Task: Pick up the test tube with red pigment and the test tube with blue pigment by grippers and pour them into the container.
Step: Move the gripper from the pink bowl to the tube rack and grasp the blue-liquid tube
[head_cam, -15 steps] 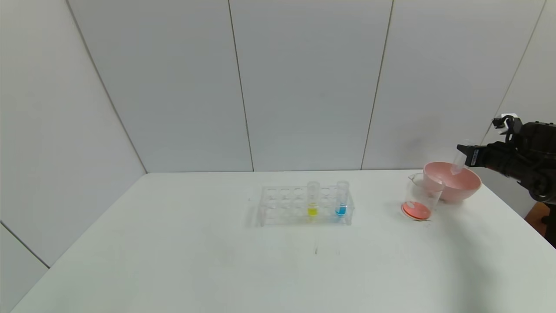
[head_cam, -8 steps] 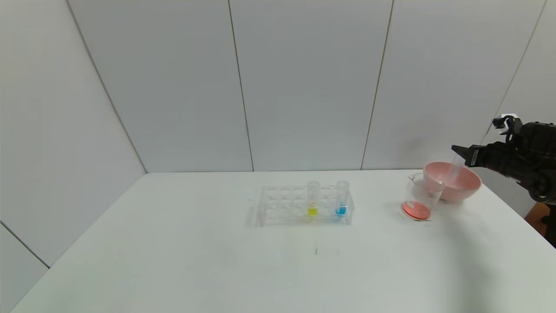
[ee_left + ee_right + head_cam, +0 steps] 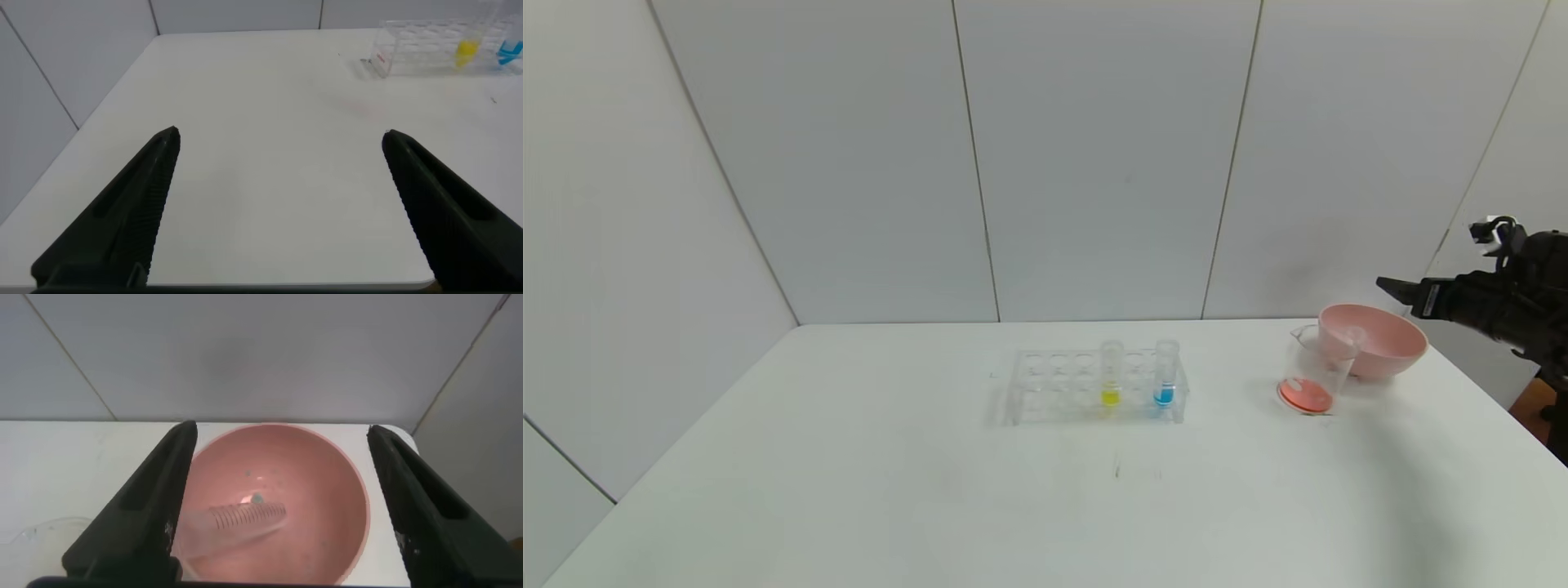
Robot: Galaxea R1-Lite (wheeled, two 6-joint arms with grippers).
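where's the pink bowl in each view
Head view: pink bowl at the table's far right, just behind the container, below the right claw.
Left wrist view: not in it.
Right wrist view: it fills the centre, an empty tube lying inside.
Shared landmark: the bowl's pink rim.

A clear tube rack (image 3: 1094,388) stood mid-table (image 3: 931,490), holding an upright tube of yellow liquid (image 3: 1111,377). A pink bowl (image 3: 1376,339) sat near the table's far right corner, drops speckling its inside.
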